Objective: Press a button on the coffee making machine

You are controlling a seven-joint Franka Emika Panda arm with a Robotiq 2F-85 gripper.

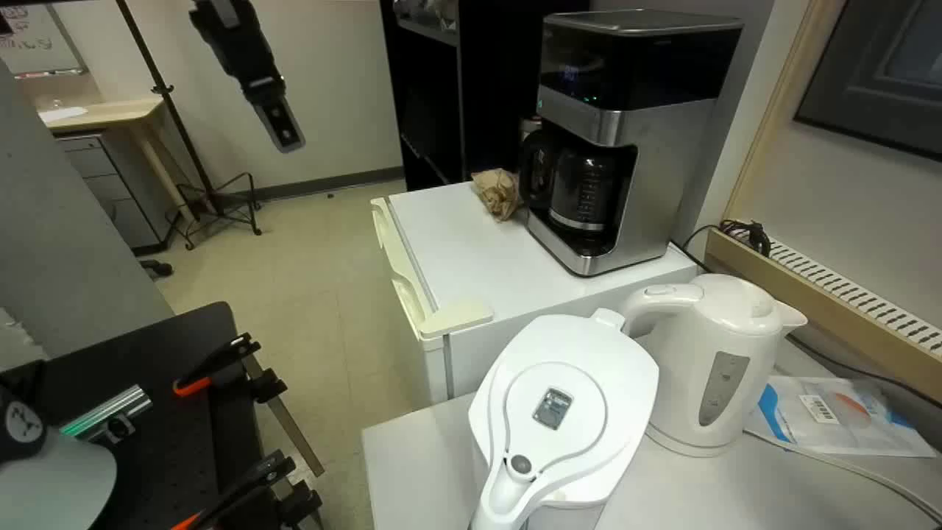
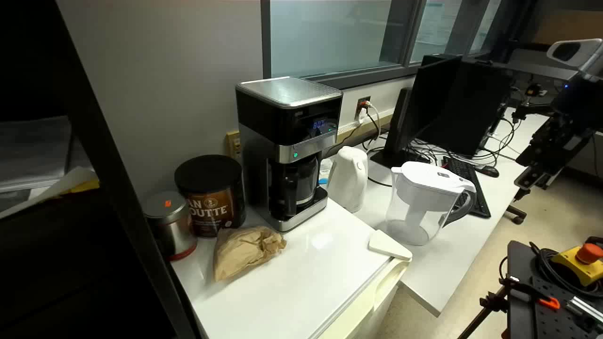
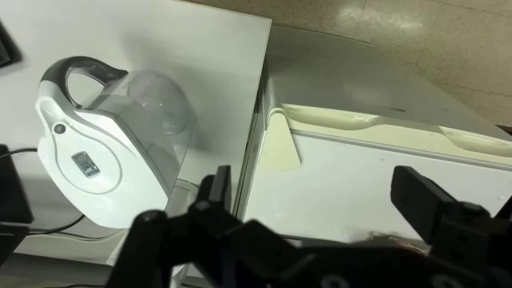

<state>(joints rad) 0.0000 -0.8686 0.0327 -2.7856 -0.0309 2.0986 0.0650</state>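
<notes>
The coffee making machine point(image 2: 285, 136) stands on the white fridge point(image 2: 306, 282), well apart from the end effector point(image 3: 312, 188), whose fingers point(image 3: 416, 200) spread empty; best close them, then press the front panel point(image 2: 311, 146) squarely and lightly

Room light where I stand: soft, middling. In an exterior view the white fridge top point(image 2: 325, 278) carries a glare patch; dark shelving point(image 2: 80, 226) near it drops to near-black. Blue digits point(image 1: 570, 73) on the coffee maker point(image 1: 662, 154) smear in an exterior view. Wrist view: floor point(image 3: 432, 44) gleams, water-filter jug point(image 3: 100, 152) throws soft shadow onto white table point(image 3: 216, 36), gripper point(image 3: 312, 184) dark, out of focus.
</notes>
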